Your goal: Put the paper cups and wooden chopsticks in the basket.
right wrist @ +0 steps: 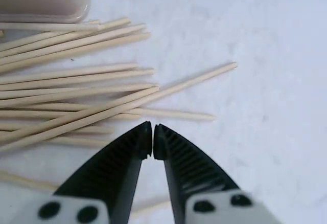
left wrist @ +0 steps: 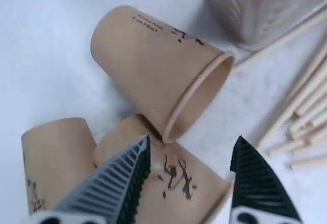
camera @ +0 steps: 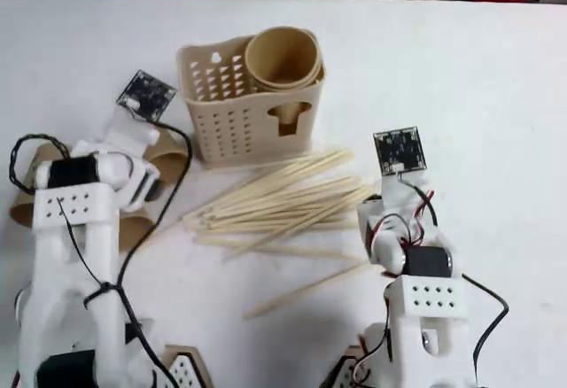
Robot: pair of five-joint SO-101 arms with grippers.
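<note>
Paper cups (left wrist: 158,75) lay below our open, empty left gripper (left wrist: 194,138); our right gripper (right wrist: 153,128) sat closed above chopsticks (right wrist: 76,81); overhead we saw the basket (camera: 226,122) holding nested cups (camera: 282,56).

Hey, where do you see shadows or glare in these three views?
High view: table evenly lit, faint shadows under chopsticks. Left wrist view: lying cup darker inside its mouth. Right wrist view: thin soft shadows beside chopsticks, no glare.
</note>
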